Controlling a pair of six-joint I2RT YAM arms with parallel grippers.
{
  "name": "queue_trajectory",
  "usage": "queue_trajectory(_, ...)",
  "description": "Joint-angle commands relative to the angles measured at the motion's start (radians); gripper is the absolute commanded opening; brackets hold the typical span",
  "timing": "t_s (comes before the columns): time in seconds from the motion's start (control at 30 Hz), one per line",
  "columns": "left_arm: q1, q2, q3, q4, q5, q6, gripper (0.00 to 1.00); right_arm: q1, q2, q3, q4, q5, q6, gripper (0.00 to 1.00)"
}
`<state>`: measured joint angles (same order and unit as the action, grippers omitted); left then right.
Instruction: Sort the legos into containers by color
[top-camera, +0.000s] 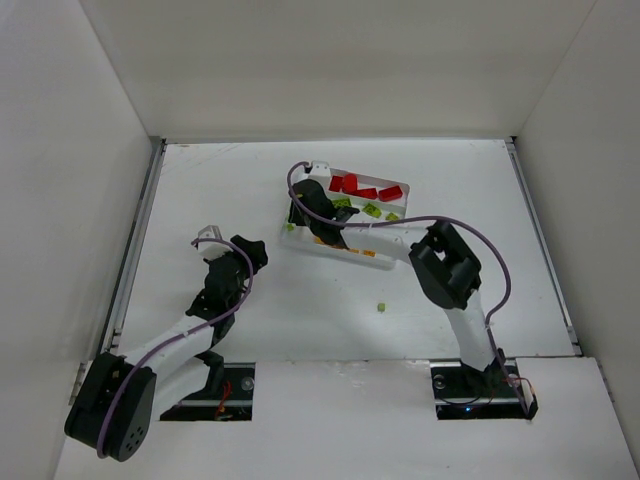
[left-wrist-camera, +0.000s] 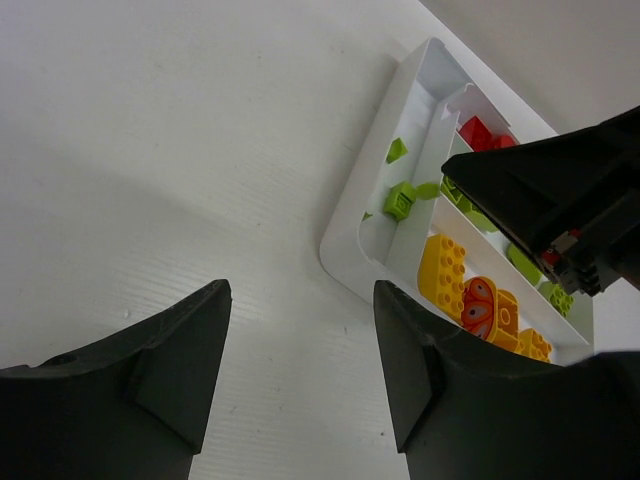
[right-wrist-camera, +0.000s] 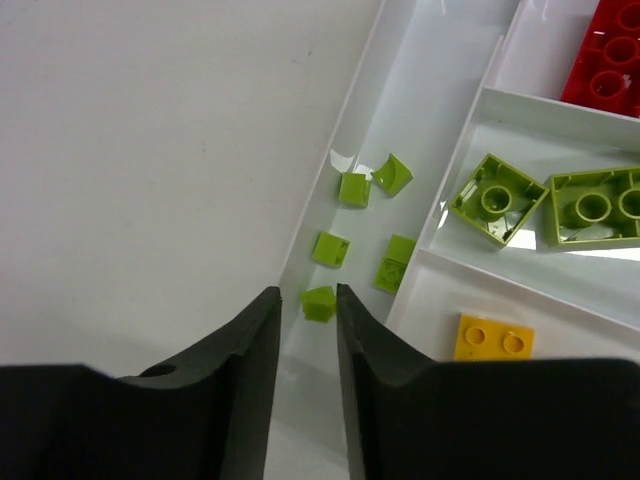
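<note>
Sorting looks nearly complete: your left gripper (left-wrist-camera: 300, 290) and right gripper (right-wrist-camera: 307, 295) stand open, empty; one green brick (top-camera: 381, 306) lies outside the tray (right-wrist-camera: 420, 100).

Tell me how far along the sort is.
Mostly done: red legos, green legos and yellow legos lie in separate tray slots. In hand: nothing; right gripper open over the end slot's small greens, left gripper open, empty. Left: one loose green lego on the table.

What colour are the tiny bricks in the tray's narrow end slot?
The tiny bricks are lime green, clearest in the right wrist view.
</note>
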<state>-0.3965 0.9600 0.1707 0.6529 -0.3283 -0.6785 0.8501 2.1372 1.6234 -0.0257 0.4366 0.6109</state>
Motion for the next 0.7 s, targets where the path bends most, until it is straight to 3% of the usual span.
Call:
queue_trajectory(0.0, 0.006, 0.002, 0.027, 0.022, -0.017, 0.000, 0.57, -0.006, -0.010, 0.064, -0.016, 0.010, 0.016, 0.39)
queue_trajectory(0.13, 0.006, -0.001, 0.026, 0.022, -0.017, -0.004, 0.59, -0.009, -0.066, 0.027, -0.019, 0.025, 0.013, 0.41)
queue_trajectory(0.27, 0.008, -0.001, 0.024, 0.021, -0.025, -0.006, 0.65, -0.006, -0.235, -0.168, 0.026, 0.027, -0.008, 0.37)
queue_trajectory(0.33, 0.009, -0.006, 0.026, 0.007, -0.037, -0.006, 0.77, -0.006, -0.360, -0.348, 0.078, 0.030, -0.026, 0.32)
queue_trajectory(0.37, 0.006, -0.007, 0.030, -0.004, -0.043, -0.006, 1.00, -0.006, -0.426, -0.443, 0.090, 0.034, -0.026, 0.27)
queue_trajectory(0.43, -0.005, 0.002, 0.045, -0.025, -0.052, 0.002, 1.00, -0.006, -0.560, -0.621, 0.084, 0.047, -0.016, 0.19)
queue_trajectory(0.53, -0.018, 0.028, 0.078, -0.070, -0.054, 0.011, 1.00, -0.004, -0.782, -0.863, -0.017, 0.086, 0.050, 0.17)
queue_trajectory(0.6, -0.023, 0.049, 0.104, -0.107, -0.060, 0.023, 1.00, 0.003, -0.893, -0.959, -0.129, 0.103, 0.113, 0.22)
queue_trajectory(0.67, -0.025, 0.057, 0.131, -0.156, -0.066, 0.037, 1.00, 0.019, -0.973, -1.016, -0.238, 0.109, 0.171, 0.33)
